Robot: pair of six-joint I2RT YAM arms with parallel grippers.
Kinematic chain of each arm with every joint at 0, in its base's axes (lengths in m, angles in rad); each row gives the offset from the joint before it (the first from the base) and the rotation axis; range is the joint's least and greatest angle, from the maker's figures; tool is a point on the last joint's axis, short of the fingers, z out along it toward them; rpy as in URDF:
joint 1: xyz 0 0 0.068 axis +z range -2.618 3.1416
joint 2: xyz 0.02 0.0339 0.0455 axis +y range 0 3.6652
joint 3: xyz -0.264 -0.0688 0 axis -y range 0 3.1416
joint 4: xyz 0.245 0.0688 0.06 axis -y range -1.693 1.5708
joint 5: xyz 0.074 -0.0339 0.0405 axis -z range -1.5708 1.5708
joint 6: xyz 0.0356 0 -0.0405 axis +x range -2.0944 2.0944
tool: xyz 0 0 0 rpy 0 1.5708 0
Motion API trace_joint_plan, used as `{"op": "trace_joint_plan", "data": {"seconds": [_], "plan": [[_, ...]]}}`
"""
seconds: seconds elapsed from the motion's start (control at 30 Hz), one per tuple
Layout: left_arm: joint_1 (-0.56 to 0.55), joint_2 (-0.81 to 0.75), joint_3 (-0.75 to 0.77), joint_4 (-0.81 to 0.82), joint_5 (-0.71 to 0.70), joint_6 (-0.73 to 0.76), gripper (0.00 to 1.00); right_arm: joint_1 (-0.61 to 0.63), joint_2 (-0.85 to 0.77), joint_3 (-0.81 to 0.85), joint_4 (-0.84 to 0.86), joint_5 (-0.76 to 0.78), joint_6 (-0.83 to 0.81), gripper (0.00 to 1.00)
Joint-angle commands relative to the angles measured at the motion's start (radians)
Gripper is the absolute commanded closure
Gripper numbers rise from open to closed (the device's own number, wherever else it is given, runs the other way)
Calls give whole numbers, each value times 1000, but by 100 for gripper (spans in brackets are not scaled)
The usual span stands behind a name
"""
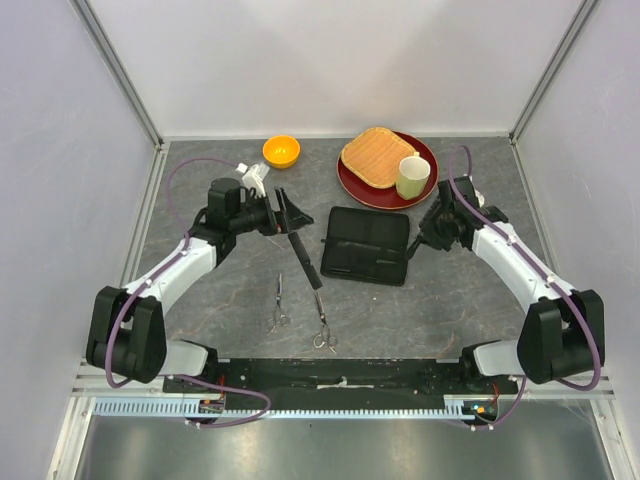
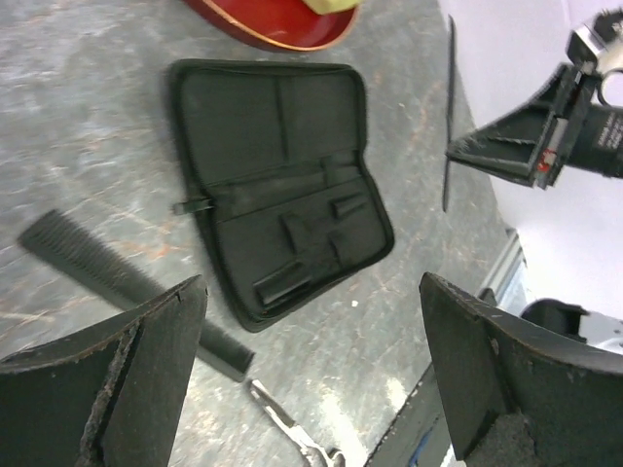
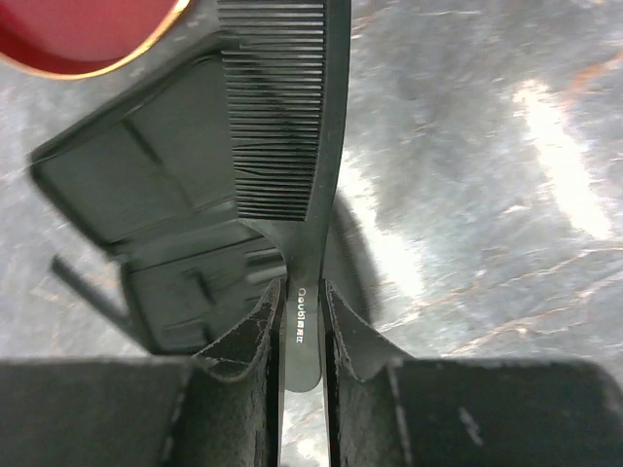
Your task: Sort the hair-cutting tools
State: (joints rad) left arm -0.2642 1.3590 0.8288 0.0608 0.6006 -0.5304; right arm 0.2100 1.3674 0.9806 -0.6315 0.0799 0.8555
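**Gripping the short comb at the open case**

Right tool (image 3: 302, 311): clamped on the handle of the short black plastic handled comb (image 3: 287, 126). Long axis straight ahead of the tool, teeth to its left, seemingly clear of the grey stone-look bench (image 3: 506, 195). Below and ahead-left: the open black rectangular fabric zip case (image 3: 146, 185), probably the pick-up spot.

Left tool (image 1: 283, 212): spread wide, holding nothing. Just beneath it, nearer this arm: the long straight black comb (image 1: 305, 258). Farther back toward the base: two slim silver metal scissors (image 1: 278, 305).
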Motion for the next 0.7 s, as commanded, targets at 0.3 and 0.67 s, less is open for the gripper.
{"op": "trace_joint_plan", "data": {"seconds": [0.3,0.67], "plan": [[-223,72,128,240,57,-102,3,178,-36,259,185,-157,126,78],[-320,135,204,274,-128,-134,3,264,-10,311,316,-170,146,78]]}}
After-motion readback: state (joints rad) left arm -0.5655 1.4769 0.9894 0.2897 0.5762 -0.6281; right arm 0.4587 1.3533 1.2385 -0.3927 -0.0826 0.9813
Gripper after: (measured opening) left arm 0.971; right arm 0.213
